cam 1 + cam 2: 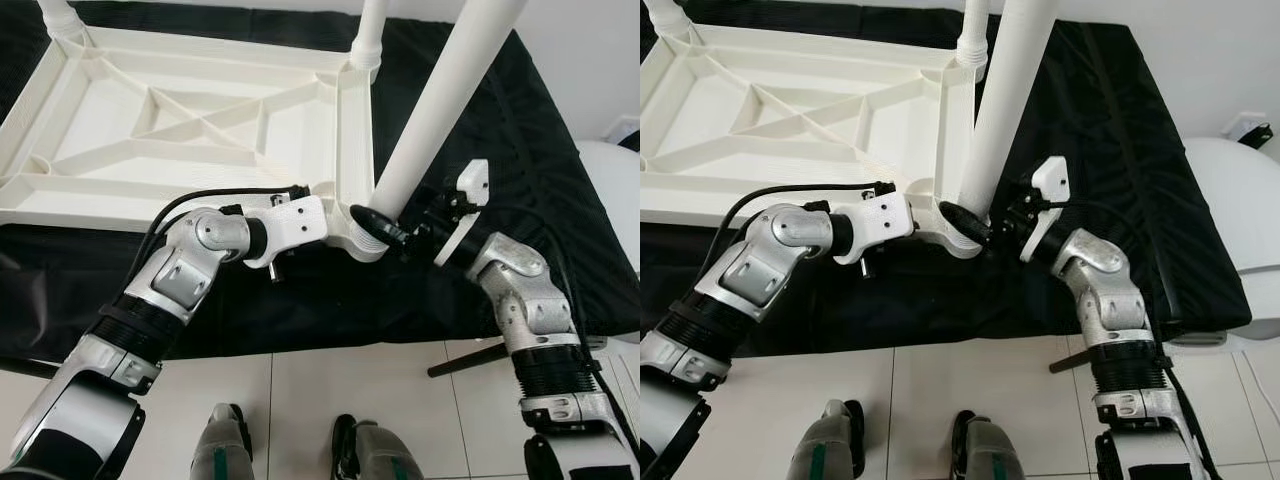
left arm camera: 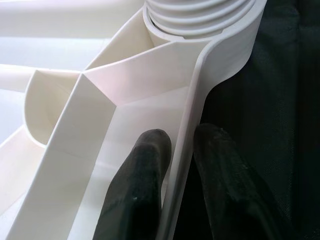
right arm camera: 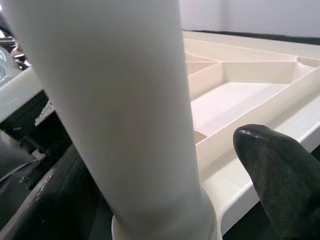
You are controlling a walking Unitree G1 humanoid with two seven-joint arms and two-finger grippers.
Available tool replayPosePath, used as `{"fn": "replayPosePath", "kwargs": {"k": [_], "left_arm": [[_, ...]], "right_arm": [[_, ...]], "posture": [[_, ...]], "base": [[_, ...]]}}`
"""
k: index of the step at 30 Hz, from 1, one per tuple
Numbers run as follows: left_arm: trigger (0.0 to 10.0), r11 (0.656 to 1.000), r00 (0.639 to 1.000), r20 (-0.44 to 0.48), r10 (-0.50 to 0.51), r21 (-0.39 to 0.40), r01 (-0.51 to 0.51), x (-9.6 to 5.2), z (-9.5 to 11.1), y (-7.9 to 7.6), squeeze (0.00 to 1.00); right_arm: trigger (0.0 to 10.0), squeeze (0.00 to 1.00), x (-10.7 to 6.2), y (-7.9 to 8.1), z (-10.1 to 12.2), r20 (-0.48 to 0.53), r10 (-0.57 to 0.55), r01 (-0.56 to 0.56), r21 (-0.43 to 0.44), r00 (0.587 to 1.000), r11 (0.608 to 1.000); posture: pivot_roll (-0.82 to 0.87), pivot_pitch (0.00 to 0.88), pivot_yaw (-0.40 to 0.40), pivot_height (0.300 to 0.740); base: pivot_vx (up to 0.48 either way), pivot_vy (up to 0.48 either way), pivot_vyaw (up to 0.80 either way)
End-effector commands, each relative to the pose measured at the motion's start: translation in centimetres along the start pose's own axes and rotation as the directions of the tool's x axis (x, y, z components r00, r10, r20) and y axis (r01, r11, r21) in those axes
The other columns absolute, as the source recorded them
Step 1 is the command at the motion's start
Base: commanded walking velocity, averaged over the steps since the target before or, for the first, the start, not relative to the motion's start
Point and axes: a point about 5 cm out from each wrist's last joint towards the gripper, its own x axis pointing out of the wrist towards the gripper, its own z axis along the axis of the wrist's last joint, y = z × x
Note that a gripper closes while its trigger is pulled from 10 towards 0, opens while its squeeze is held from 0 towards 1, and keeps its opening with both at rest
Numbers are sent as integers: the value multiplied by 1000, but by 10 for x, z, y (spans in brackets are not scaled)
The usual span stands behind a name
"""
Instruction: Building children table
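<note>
Two robot feet (image 1: pixel 290 445) stand on pale floor tiles (image 1: pixel 350 390) at six o'clock. Above them, the left gripper (image 2: pixel 175 150) pinches the rim of an upturned white tabletop (image 1: pixel 180 125) lying on black cloth (image 1: pixel 480 150), while the right gripper (image 1: pixel 385 228) is open around a white table leg (image 1: pixel 440 110) at the tabletop's four o'clock corner.

- The place looks like a room in a home, though the pictures show little of it.
- The floor (image 1: pixel 330 390) is laid with pale tiles with thin grout lines.
- A low surface covered by a black cloth (image 1: pixel 1120 150) stands against a plain white wall (image 1: pixel 590 60).
- A wall socket (image 1: pixel 1248 127) sits low on that wall.
</note>
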Motion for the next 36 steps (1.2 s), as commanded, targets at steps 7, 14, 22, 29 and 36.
{"fn": "replayPosePath", "kwargs": {"k": [7, 14, 22, 29, 36], "left_arm": [[10000, 1000, 1000, -3, 20, 17, -20, -2, 2, 3, 0], [10000, 1000, 1000, -5, 21, 12, -21, -3, 1, 3, 0], [10000, 1000, 1000, -6, 23, 13, -22, -3, 1, 3, 0], [10000, 1000, 1000, -1, 22, 13, -22, -1, 2, 3, 0], [10000, 1000, 1000, -1, 22, 13, -22, -1, 2, 3, 0]], "right_arm": [[10000, 0, 8, -5, -2, -20, 107, -108, -13, 994, 994], [0, 0, 14, -8, -1, -15, 176, -177, -15, 984, 984], [0, 0, 11, -13, 3, -20, 188, -188, -21, 982, 982], [10000, 0, 8, -18, 4, -32, 169, -171, -39, 985, 985], [10000, 0, 6, -16, 2, -27, 155, -156, -24, 987, 987]], "posture": [[91, 217, -12, 740], [92, 220, -15, 740], [84, 222, -17, 740], [78, 223, -18, 740], [79, 222, -20, 740]], "base": [[0, 0, 0], [0, 0, 0], [0, 0, 0], [0, 0, 0], [0, 0, 0]]}}
